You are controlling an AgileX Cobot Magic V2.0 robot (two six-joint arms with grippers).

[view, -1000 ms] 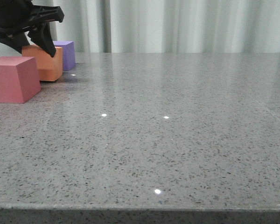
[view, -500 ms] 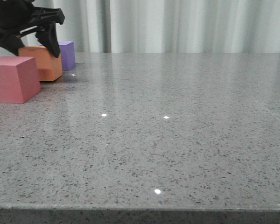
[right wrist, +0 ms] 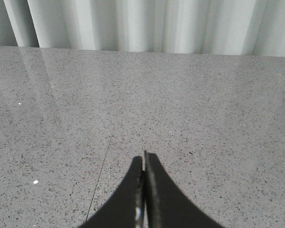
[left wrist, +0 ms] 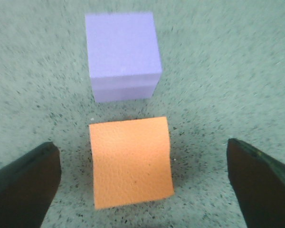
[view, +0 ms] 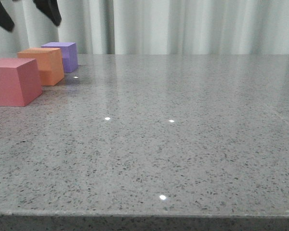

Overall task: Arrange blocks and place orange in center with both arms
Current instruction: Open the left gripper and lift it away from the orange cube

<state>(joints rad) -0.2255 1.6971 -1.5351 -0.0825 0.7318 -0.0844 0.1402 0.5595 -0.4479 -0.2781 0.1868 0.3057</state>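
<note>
Three blocks stand in a row on the grey table at the far left: a red-pink cube [view: 10,82] nearest, the orange cube [view: 42,65] in the middle, a purple cube [view: 62,54] behind it. My left gripper [view: 26,14] hangs open well above the orange cube, holding nothing. From the left wrist, the orange cube [left wrist: 131,161] lies between the wide-spread dark fingers [left wrist: 23,185], clear of both, with the purple cube [left wrist: 122,54] just beyond it. My right gripper [right wrist: 143,159] is shut with nothing in it, over bare table, and the front view does not show it.
The speckled grey table [view: 183,144] stretches from the blocks to the right. A pale curtain [view: 192,26] hangs behind the far edge. The near table edge runs along the bottom of the front view.
My left gripper has risen from around the orange cube to high above it, opening much wider. The orange cube stays on the table between the other two cubes.
</note>
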